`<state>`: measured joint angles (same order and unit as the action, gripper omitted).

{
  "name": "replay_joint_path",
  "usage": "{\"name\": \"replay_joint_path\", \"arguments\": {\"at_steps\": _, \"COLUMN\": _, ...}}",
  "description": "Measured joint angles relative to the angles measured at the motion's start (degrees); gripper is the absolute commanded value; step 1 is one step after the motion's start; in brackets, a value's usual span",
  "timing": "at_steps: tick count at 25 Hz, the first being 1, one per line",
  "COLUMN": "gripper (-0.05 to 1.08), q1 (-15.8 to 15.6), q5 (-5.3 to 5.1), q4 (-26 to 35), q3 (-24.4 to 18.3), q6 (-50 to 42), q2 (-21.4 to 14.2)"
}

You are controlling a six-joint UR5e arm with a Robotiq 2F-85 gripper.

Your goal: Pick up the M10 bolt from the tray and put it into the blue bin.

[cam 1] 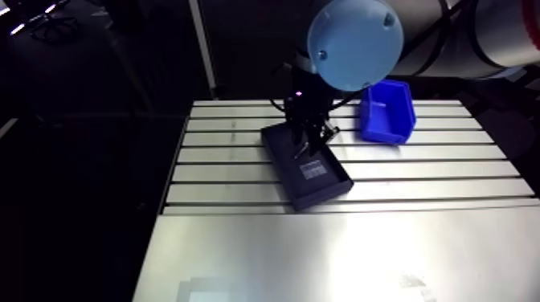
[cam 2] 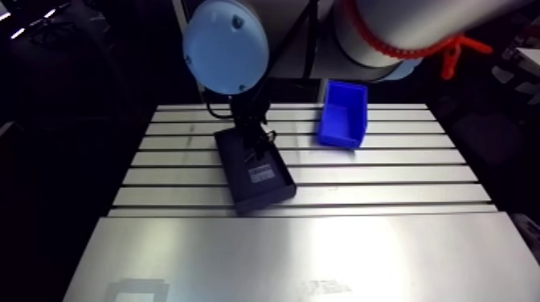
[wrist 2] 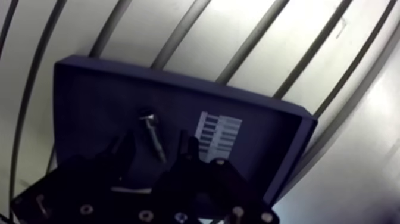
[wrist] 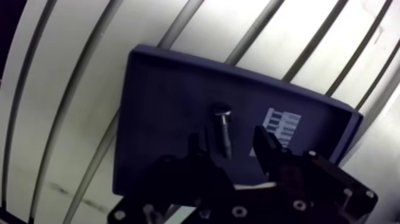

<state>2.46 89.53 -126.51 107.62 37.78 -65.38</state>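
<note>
Hanging low over a dark navy tray [wrist: 161, 107] with the gripper [wrist: 231, 149], fingers [wrist: 265, 143] spread wide and clamping nothing. Straddling the M10 bolt [wrist: 224, 128]: shank flat on the tray floor between the two fingers, a clear gap on either side, head pointing ahead of the gripper and away from the wrist. Cannot tell whether the fingertips touch the tray floor.

Just beside the bolt, ahead of one finger, a white printed label [wrist: 283, 124] stuck to the tray floor. In the arm view, down over the far half of the tray with the gripper, label in the near half.

Under it all, the slotted aluminium table [cam 1: 233, 153], with the tray lying flat and turned askew to the slots. Well apart from the tray, off to one side and nearer the far edge of the table, the blue bin [cam 1: 386, 112], upright, open front low, inside in shadow. Past the nearest slot, toward the camera, a smooth bright metal plate [cam 1: 321, 249].
</note>
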Motion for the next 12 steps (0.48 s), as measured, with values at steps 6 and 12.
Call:
{"name": "replay_joint_path", "arguments": {"at_steps": 6, "gripper": 0.51, "q1": 0.0, "q5": 0.01, "q4": -0.1, "q3": 0.0, "q6": 0.1, "q2": 0.6}}
{"name": "replay_joint_path", "arguments": {"at_steps": 12, "gripper": 0.56, "q1": 0.0, "q5": 0.06, "q4": -0.2, "q3": 0.0, "q6": 0.1, "q2": 0.7}}
